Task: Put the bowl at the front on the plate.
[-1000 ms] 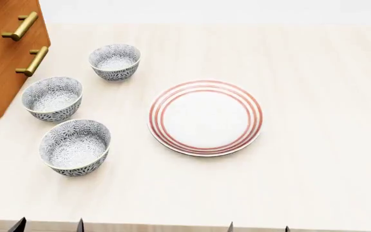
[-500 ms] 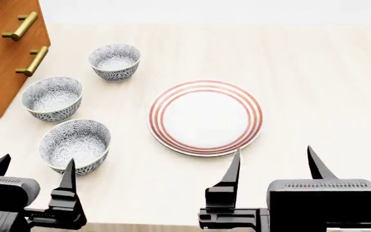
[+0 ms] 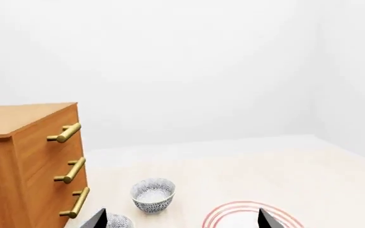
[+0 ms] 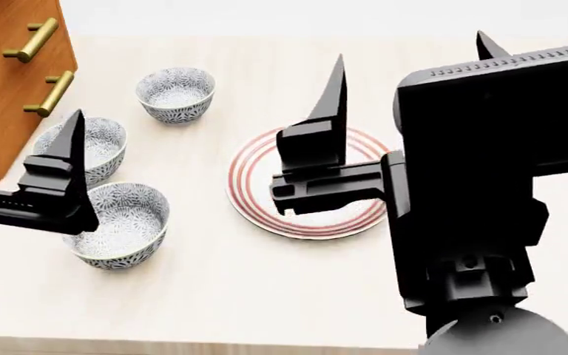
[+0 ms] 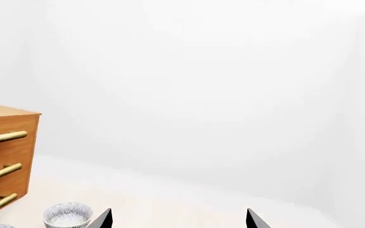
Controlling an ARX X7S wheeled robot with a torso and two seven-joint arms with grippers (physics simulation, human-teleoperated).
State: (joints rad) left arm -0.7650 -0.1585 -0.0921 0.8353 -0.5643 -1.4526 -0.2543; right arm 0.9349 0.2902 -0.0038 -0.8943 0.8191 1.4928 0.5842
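Bowl (image 4: 116, 225) sits just left of plate (image 4: 254, 203), apart. My left gripper (image 4: 23, 159) hangs above bowl, fingers spread, empty. My right gripper (image 4: 413, 81) above plate, fingers spread.

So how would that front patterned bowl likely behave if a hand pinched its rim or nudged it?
The bowl looks like rigid glazed ceramic, so probably stiff, slick and breakable if dropped. It stands deep on a narrower base, so a high sideways push may tip it; a low one should slide it across the smooth table.
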